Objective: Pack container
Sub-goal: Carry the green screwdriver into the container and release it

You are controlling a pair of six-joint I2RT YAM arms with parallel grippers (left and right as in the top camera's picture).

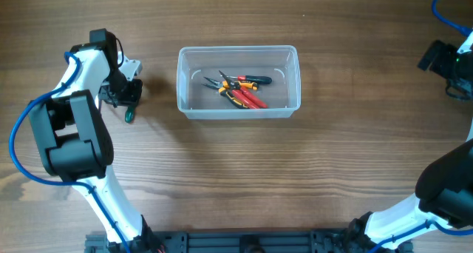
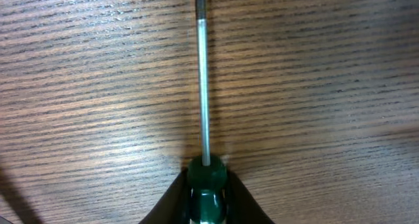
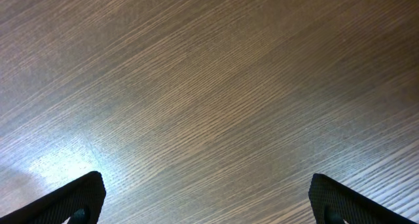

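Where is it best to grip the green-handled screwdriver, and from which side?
Grip the screwdriver by its thick green handle, coming from straight above and clamping across its width. The metal shaft is thin and smooth, offering little hold. The left end effector holds it there.

Wood-grain table (image 1: 310,179), clear plastic container (image 1: 222,114) sitting near its middle, green-handled screwdriver (image 2: 203,86) on the bare wood off to the left
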